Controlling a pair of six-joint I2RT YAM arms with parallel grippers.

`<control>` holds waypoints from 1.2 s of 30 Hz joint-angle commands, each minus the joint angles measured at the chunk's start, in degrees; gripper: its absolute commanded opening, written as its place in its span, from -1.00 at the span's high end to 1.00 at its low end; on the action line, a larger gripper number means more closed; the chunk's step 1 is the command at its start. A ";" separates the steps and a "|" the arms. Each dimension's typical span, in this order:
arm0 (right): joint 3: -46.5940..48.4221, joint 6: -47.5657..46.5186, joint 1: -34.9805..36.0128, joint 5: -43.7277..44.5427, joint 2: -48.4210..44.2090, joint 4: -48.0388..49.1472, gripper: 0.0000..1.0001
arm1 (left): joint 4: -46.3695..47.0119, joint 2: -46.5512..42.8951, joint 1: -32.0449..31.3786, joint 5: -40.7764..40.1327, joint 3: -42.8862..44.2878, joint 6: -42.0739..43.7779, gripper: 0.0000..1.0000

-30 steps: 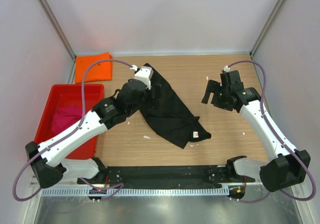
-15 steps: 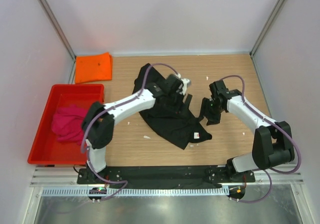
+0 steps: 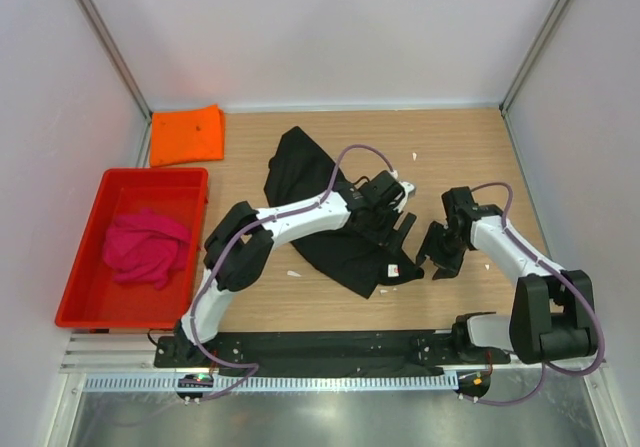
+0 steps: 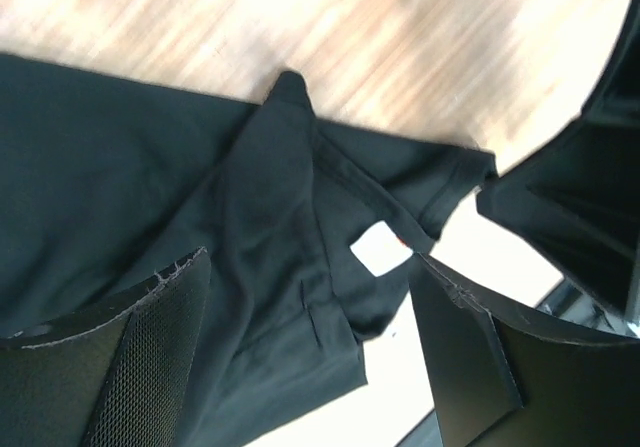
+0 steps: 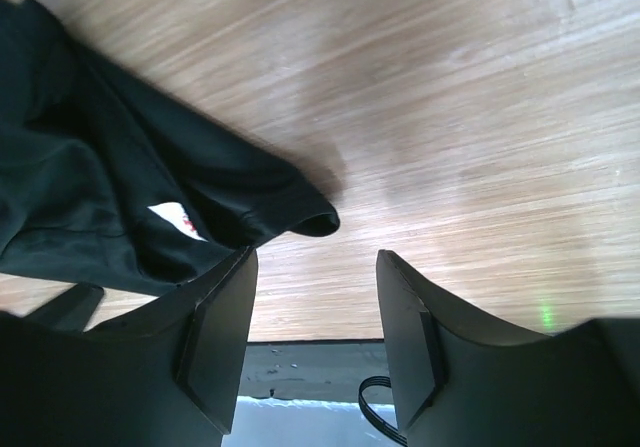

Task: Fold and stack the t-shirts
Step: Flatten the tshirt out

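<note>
Left gripper [image 4: 308,267]: jaws spread wide, released, hovering over the crumpled black soft-cloth t-shirt [image 4: 120,157] by its white tag [image 4: 380,250]
Right gripper [image 5: 315,267]: jaws parted, gripping nothing, above bare wood-grain tabletop [image 5: 450,117] just beside the cloth's rounded edge
Cloth: mid-table, rumpled folds

Light wooden surface [image 3: 470,147], grain running left to right. A shallow rectangular red plastic tray [image 3: 92,307] sits at nine o'clock, along the left edge. One small white scrap [image 3: 294,273] lies near centre, and another white scrap [image 3: 415,155] at one o'clock. A black metal base rail [image 3: 320,347] spans six o'clock.
</note>
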 commanded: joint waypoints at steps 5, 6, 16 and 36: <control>0.80 0.69 -0.90 -1.55 2.55 1.97 -0.12 | -1.13 3.47 -1.15 -4.46 3.87 1.32 -0.58; 0.72 0.78 -0.90 -1.72 2.64 2.06 -0.12 | -1.31 3.82 -1.15 -4.81 4.14 1.32 -0.56; 0.10 0.61 -1.08 -2.08 6.33 6.98 -0.01 | -1.84 8.56 -1.23 -7.45 7.82 2.72 -0.24; 29.08 -1.07 -0.99 0.48 -4.92 -7.95 0.97 | -5.53 -19.19 -0.62 -30.47 9.58 8.61 1.00</control>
